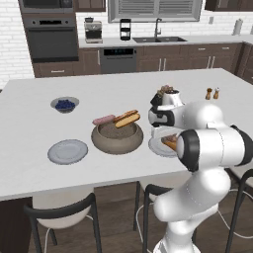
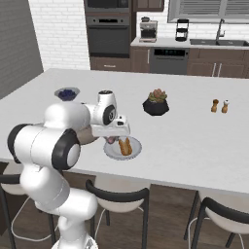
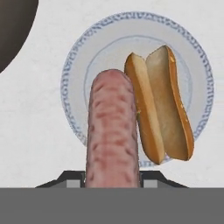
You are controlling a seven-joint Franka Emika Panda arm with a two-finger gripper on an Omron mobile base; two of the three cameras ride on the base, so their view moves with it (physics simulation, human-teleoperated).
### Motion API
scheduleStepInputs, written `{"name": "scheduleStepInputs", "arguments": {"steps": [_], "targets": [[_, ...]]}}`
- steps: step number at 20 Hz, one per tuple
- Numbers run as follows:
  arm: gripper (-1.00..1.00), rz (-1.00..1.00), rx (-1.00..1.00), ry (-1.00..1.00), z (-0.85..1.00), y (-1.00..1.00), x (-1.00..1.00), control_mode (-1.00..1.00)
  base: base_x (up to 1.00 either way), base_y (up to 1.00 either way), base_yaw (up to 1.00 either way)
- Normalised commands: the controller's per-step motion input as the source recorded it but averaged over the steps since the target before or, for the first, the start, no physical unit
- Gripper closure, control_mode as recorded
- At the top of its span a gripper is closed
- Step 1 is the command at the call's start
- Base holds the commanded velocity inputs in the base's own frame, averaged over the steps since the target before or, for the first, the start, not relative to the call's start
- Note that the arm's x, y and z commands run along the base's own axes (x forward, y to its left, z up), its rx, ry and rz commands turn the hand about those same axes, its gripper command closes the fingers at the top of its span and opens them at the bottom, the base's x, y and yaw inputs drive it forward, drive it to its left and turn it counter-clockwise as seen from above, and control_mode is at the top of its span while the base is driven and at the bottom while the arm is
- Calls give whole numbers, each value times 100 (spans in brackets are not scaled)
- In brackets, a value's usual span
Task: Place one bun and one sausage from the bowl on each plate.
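Fingers (image 3: 112, 183) clamped on sausage (image 3: 112, 127), above plate (image 3: 83, 57); bun (image 3: 159, 105) just beside. Risk: release from height, sausage rolls off rim onto counter (image 3: 35, 140).

A home kitchen: a wide white island counter (image 1: 29, 163) with dark-framed stools (image 1: 62, 210) at its near edge faces dark wood cabinets (image 1: 197, 57). Along the white brick back wall stand a built-in oven (image 1: 52, 37), dishwasher (image 1: 118, 60), coffee maker (image 1: 93, 30) and sink with faucet (image 1: 158, 34).

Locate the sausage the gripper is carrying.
In the hand view the sausage is held in the gripper, over the right-hand plate, left of the bun lying there.
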Motion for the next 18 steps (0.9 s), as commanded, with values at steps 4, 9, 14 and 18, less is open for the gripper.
{"name": "scheduleStepInputs", "arguments": {"steps": [4,9,14,18], "targets": [[100,-8,0,-5,-11,0,36,-100,0,0,0],[100,-4,0,0,-9,0,19,-100,0,0,0],[100,2,0,0,-3,3,0,-100,0,0,0],[100,7,0,0,-5,3,0,-100,0,0,0]]}}
